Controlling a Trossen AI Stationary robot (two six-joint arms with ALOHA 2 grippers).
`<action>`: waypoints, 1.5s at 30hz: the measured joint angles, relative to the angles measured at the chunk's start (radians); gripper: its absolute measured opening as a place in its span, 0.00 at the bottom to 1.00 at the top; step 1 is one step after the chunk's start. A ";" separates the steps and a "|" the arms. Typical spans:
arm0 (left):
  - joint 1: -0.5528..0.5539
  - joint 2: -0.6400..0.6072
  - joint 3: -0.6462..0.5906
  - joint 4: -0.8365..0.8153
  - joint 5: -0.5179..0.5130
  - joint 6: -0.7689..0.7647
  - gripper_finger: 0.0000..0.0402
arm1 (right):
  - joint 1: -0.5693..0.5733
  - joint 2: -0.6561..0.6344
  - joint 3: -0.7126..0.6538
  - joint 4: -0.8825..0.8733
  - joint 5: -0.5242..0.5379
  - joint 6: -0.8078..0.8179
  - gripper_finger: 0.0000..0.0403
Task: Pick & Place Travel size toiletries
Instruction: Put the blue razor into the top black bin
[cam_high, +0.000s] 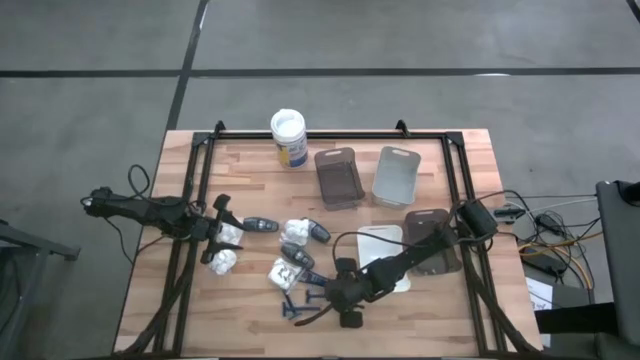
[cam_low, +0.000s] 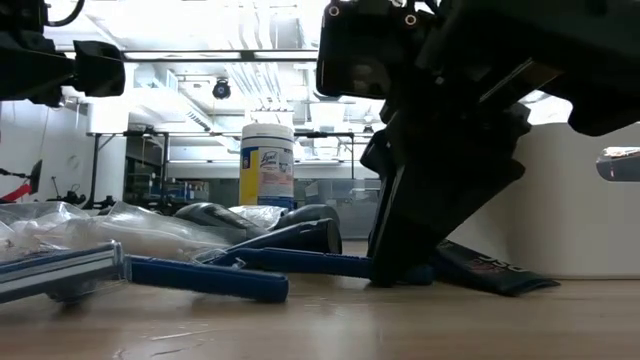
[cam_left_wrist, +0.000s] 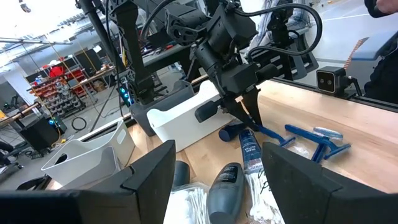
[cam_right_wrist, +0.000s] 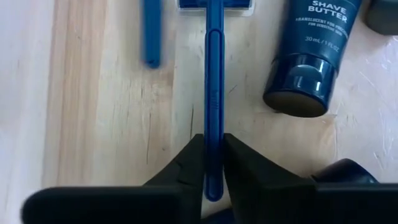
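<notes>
The right gripper (cam_right_wrist: 213, 163) has its fingers pinched on a blue razor (cam_right_wrist: 214, 87) handle lying on the table (cam_right_wrist: 106, 106), near its front edge. The left gripper (cam_high: 222, 233) waits with fingers spread wide, holding nothing, beside white packets (cam_high: 226, 250).

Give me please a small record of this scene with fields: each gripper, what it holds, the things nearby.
right gripper: down at the table's front, fingers shut on the handle of a blue razor
razor state: lying flat on the wooden table
beside it: shave butter tube, second razor
left gripper: open, over the white packets, holding nothing
trays: two at the far side, two beside the right arm
</notes>
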 joint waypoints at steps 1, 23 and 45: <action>0.000 0.000 0.000 0.000 0.000 0.000 0.61 | 0.000 -0.001 0.000 -0.001 -0.001 -0.006 0.08; 0.000 0.000 0.000 0.000 0.000 0.000 0.61 | -0.033 -0.187 -0.011 -0.026 -0.082 -0.179 0.07; 0.000 0.006 0.000 -0.008 0.000 0.000 0.61 | -0.150 -0.540 -0.185 -0.100 -0.089 -0.251 0.07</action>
